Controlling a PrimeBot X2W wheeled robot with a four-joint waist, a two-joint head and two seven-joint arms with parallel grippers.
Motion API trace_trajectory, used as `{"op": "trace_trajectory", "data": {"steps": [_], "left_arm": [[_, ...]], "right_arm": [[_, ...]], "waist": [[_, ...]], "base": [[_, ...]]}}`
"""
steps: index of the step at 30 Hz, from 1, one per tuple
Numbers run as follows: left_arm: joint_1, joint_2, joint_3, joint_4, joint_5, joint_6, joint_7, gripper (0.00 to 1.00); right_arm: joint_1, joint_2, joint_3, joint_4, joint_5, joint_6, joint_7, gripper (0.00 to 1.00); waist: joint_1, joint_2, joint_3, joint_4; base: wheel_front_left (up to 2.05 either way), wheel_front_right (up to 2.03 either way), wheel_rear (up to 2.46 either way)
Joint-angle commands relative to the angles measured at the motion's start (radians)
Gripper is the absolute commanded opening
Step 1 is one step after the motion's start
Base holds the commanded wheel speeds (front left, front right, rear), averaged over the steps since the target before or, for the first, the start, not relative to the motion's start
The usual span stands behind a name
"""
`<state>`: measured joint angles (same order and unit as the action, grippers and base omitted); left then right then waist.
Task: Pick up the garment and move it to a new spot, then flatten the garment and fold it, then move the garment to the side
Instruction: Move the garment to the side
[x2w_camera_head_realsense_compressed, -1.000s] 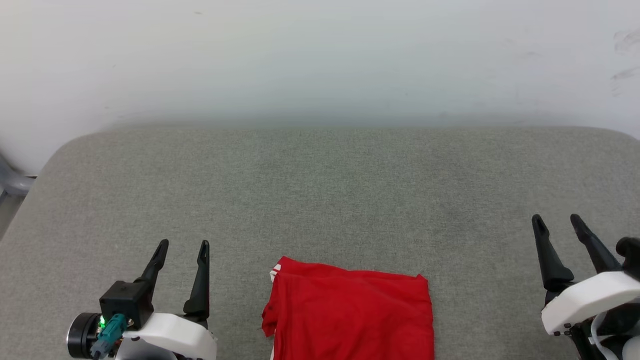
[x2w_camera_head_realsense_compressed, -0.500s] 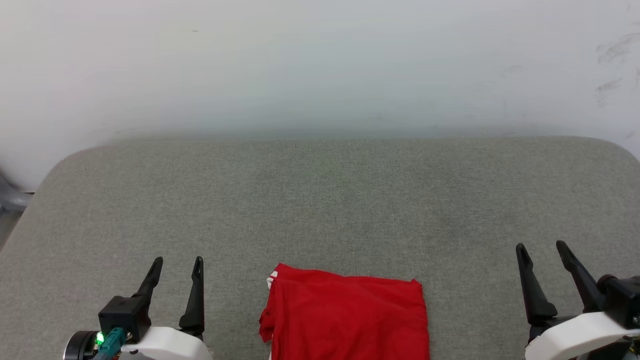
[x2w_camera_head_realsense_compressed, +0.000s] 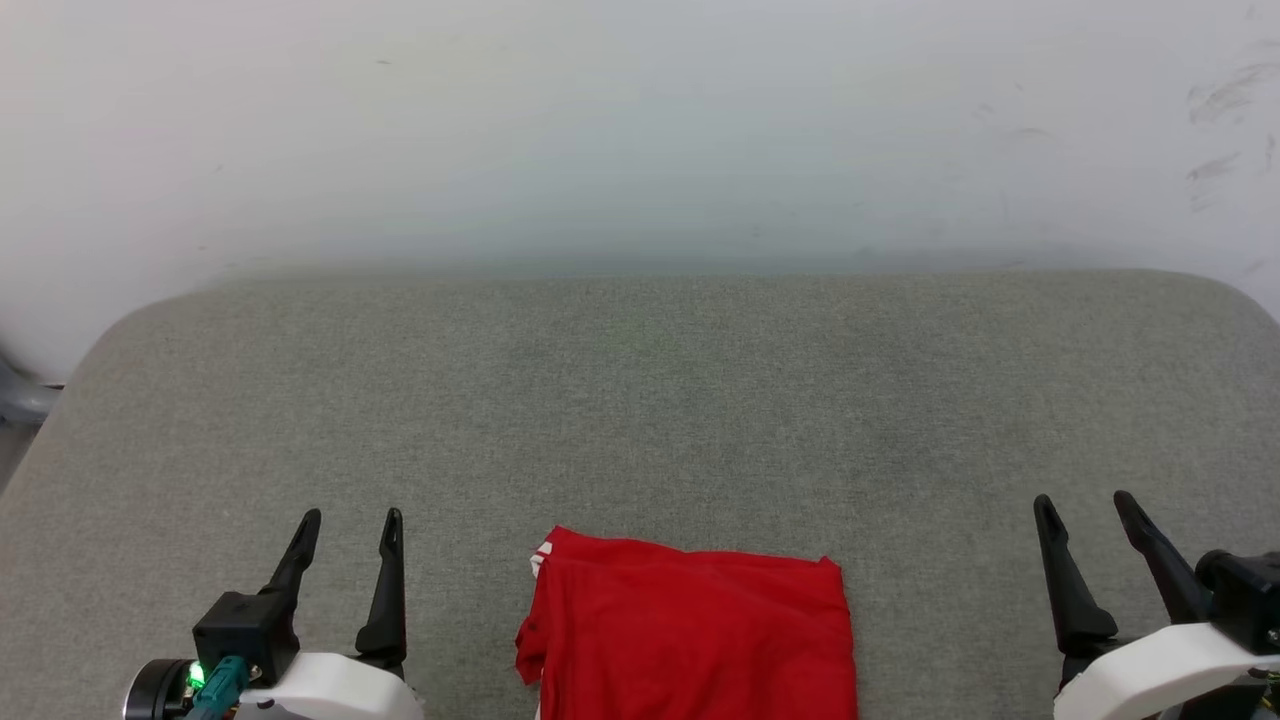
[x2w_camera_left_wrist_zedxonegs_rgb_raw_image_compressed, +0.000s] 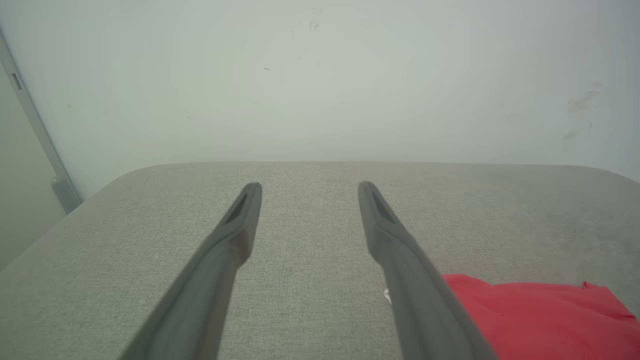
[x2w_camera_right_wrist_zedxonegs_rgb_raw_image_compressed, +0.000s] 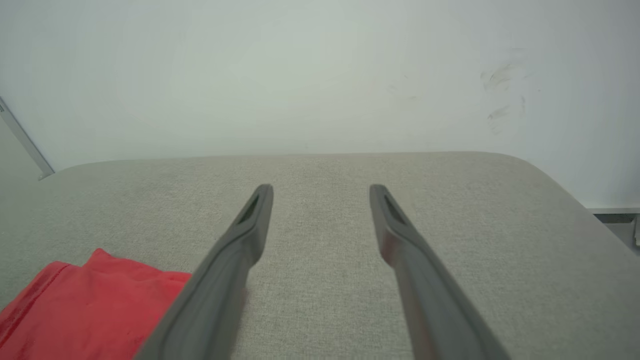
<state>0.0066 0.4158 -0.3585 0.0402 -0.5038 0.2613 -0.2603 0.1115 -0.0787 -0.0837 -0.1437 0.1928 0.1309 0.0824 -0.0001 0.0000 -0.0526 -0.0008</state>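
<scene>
We find the folded red jersey (x2w_camera_head_realsense_compressed: 690, 640) between our left gripper (x2w_camera_head_realsense_compressed: 350, 520) and right gripper (x2w_camera_head_realsense_compressed: 1085, 505), both spread and empty, nearer the left.

This reads to me as a bare robot test room, a lab space rather than a home. A grey fabric-covered surface (x2w_camera_head_realsense_compressed: 640, 400) with rounded corners sits against a plain white wall (x2w_camera_head_realsense_compressed: 640, 130), scuff marks (x2w_camera_head_realsense_compressed: 1215, 95) smudging the paint on the right. A grey metal rail (x2w_camera_left_wrist_zedxonegs_rgb_raw_image_compressed: 37, 131) runs up the left. My left gripper (x2w_camera_head_realsense_compressed: 352, 517) and right gripper (x2w_camera_head_realsense_compressed: 1084, 500) hang spread over the surface.
</scene>
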Motion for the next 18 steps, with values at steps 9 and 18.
{"op": "trace_trajectory", "data": {"steps": [9, 18], "left_arm": [[-0.029, -0.026, 0.023, -0.012, 0.037, -0.026, -0.007, 1.0], [-0.1, -0.059, 0.03, -0.04, 0.081, -0.07, -0.006, 1.0]], "right_arm": [[0.012, -0.052, -0.067, 0.063, 0.1, 0.0, 0.168, 1.0], [-0.034, -0.085, -0.045, 0.151, 0.285, 0.0, 0.441, 1.0]], "waist": [[0.0001, 0.0, 0.031, 0.039], [0.0001, 0.0, 0.149, 0.118]], "base": [[0.0, 0.0, 0.0], [0.0, 0.0, 0.0]]}}
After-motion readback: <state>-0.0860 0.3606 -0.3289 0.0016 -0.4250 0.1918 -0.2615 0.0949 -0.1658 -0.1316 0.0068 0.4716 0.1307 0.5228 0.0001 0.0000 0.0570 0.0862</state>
